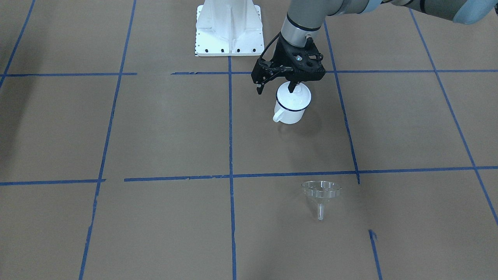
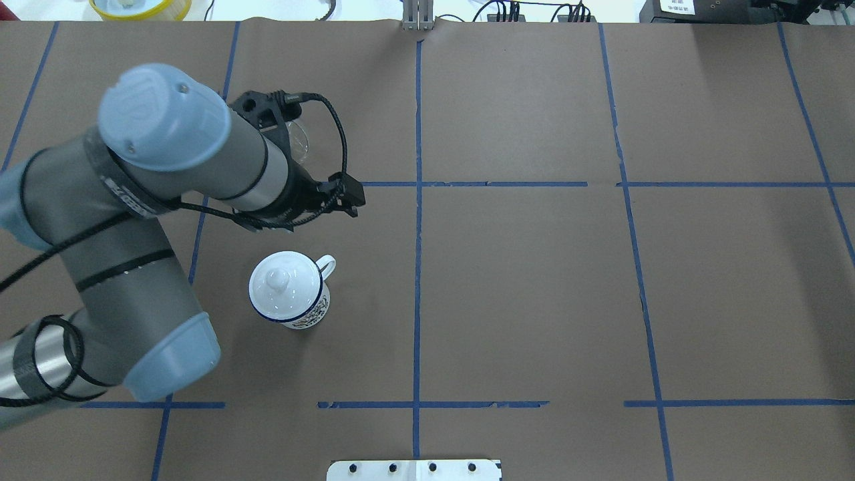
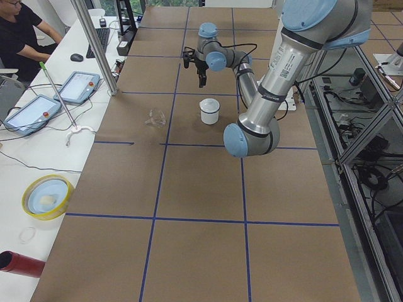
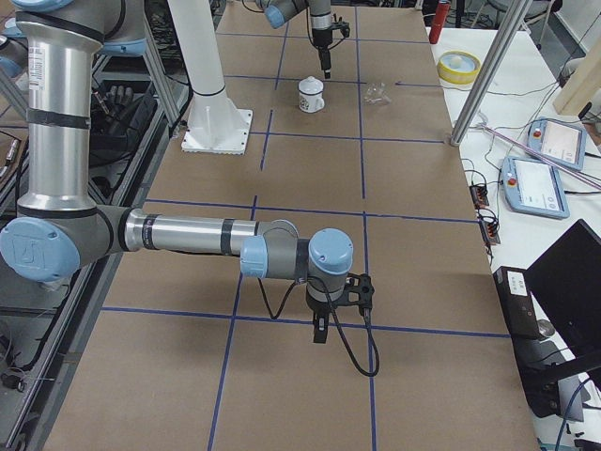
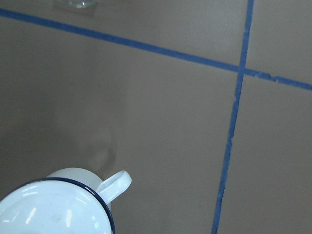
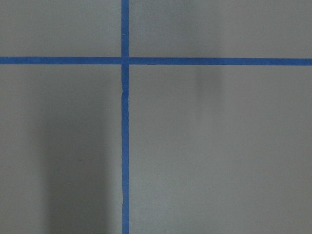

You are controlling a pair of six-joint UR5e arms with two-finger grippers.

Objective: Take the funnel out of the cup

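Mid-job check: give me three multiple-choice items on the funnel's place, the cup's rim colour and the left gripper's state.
1. Where is the funnel? A in the cup; B lying on the table, apart from the cup; C in a gripper.
2. The cup's rim colour? A dark blue; B red; C green.
3. The left gripper is: A shut on the funnel; B shut on the cup; C open, empty.
Answers: B, it lies alone on the table; A, a blue ring circles its top; C, jaws apart, nothing between.
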